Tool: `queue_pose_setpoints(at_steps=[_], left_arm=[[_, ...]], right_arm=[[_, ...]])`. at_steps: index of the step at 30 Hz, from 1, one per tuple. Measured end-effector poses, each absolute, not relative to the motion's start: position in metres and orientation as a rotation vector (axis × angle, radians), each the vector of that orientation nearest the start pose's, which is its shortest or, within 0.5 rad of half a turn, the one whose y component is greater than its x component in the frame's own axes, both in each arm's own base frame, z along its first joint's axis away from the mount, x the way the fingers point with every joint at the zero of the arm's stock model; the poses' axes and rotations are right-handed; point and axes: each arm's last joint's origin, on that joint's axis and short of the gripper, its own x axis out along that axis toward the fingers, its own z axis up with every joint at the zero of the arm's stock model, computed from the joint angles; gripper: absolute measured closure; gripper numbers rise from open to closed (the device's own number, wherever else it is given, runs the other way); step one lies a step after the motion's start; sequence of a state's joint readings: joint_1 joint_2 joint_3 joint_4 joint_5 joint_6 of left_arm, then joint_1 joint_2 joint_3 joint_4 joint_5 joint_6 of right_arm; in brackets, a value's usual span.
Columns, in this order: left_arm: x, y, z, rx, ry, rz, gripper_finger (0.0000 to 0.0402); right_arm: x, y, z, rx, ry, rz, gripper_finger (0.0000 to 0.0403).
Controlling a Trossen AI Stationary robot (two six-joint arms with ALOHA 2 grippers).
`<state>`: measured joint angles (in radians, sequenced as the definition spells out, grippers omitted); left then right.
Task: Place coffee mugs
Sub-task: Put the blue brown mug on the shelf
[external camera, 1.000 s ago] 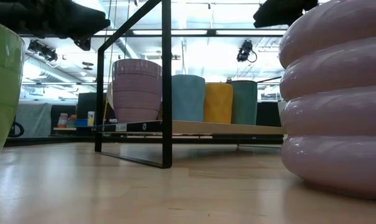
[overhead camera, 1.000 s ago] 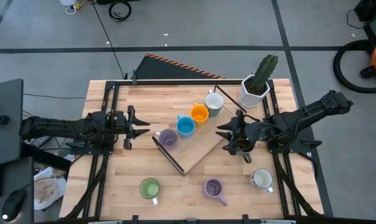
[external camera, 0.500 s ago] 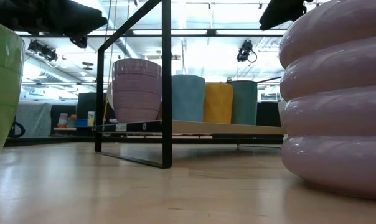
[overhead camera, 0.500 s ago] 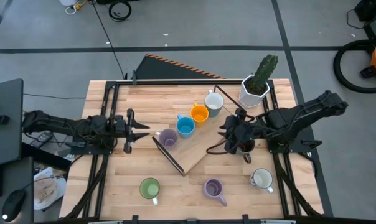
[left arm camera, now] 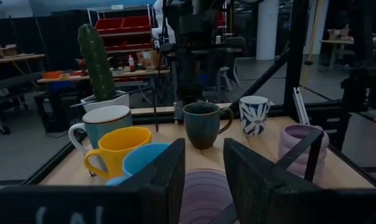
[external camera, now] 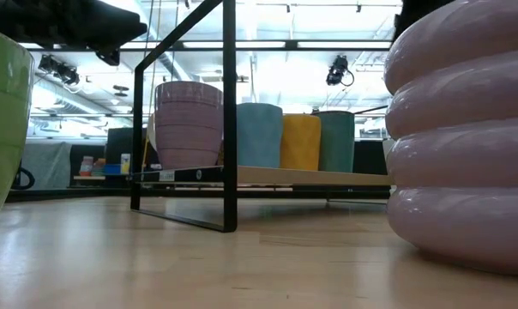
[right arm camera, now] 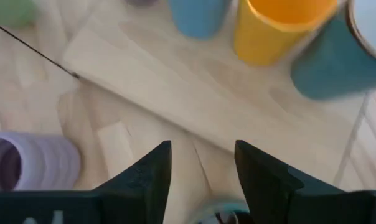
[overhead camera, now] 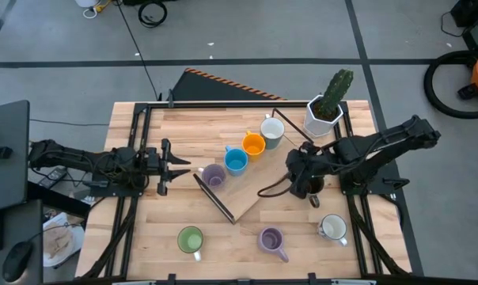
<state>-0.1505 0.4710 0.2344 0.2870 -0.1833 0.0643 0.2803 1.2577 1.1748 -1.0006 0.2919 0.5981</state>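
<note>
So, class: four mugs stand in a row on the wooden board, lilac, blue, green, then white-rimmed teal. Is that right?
Not quite. The third mug is the orange mug, not green. The high view shows the row on the wooden board: lilac mug, blue mug, orange, then white-rimmed teal mug. The green mug stands off the board, on the table.

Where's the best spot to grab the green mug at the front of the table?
Probably the rim of the green ceramic mug, coming straight down from above. It stands upright and apart from other mugs, mouth open upward, handle pointing toward the front edge, so pinch the wall away from the handle.
</note>
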Motion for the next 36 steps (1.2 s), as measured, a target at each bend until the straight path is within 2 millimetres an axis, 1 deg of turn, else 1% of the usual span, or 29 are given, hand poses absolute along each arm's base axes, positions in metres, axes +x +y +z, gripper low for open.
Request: queue_pose_setpoints(at_steps=[3,7,10,12,14,17,20,22,31,36], left_arm=[[0.132,-0.015,0.229,0.056,-0.048,0.034,0.0285],[0.132,-0.015,0.229,0.048,-0.047,0.034,0.0285],[0.132,-0.015,0.229,0.018,-0.046,0.033,0.0285],[0.132,-0.015,0.228,0.003,-0.042,0.033,0.0285],[0.132,-0.015,0.228,-0.007,-0.040,0.033,0.0285],[0.132,-0.015,0.228,-0.026,-0.041,0.033,0.0285],[0.132,-0.015,0.228,-0.024,-0.041,0.033,0.0285],[0.132,-0.015,0.228,-0.016,-0.041,0.034,0.0285],[0.133,-0.015,0.226,-0.008,-0.014,0.034,0.0285],[0.132,-0.015,0.222,0.001,0.027,0.034,0.0285]], right_arm=[[0.220,0.055,0.315,0.254,1.036,-0.347,0.0207],[0.213,0.059,0.326,0.278,1.076,-0.344,0.0201],[0.208,0.062,0.325,0.289,1.112,-0.345,0.0201],[0.203,0.062,0.323,0.339,1.161,-0.384,0.0201],[0.202,0.063,0.320,0.434,1.198,-0.447,0.0201],[0.200,0.066,0.313,0.565,1.322,-0.527,0.0203],[0.202,0.072,0.304,0.674,1.426,-0.614,0.0205],[0.206,0.078,0.298,0.739,1.495,-0.631,0.0206],[0.225,0.103,0.266,0.762,1.656,-0.737,0.0206],[0.225,0.112,0.260,0.762,1.671,-0.770,0.0209]])
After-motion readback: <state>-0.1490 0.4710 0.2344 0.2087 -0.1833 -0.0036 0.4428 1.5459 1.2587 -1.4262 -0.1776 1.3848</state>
